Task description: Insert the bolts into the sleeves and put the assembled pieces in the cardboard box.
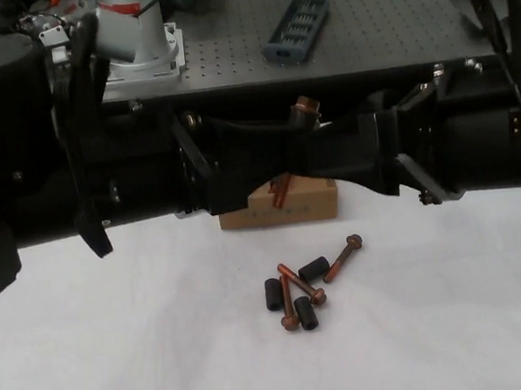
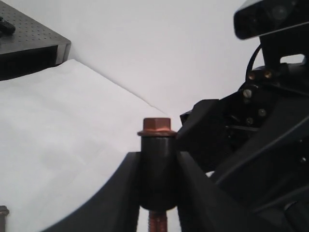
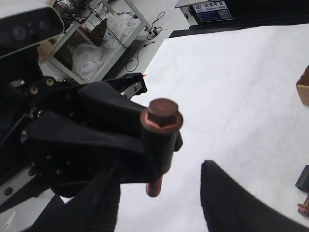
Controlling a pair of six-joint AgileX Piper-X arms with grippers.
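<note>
Above the cardboard box [image 1: 244,217], the left gripper [image 2: 158,166] is clamped on a black sleeve [image 2: 157,179] with a copper bolt [image 2: 156,124] seated through it, the threaded tip poking out the far end. The right gripper [image 3: 161,191] is close beside it, jaws spread and empty. The piece looks small, rigid and light, and probably slick, so the sleeve's middle is the sound place to hold. Loose bolts [image 1: 341,259] and spare sleeves [image 1: 273,294] lie in front of the box. A label [image 3: 213,10] on distant equipment is too small to read.
</note>
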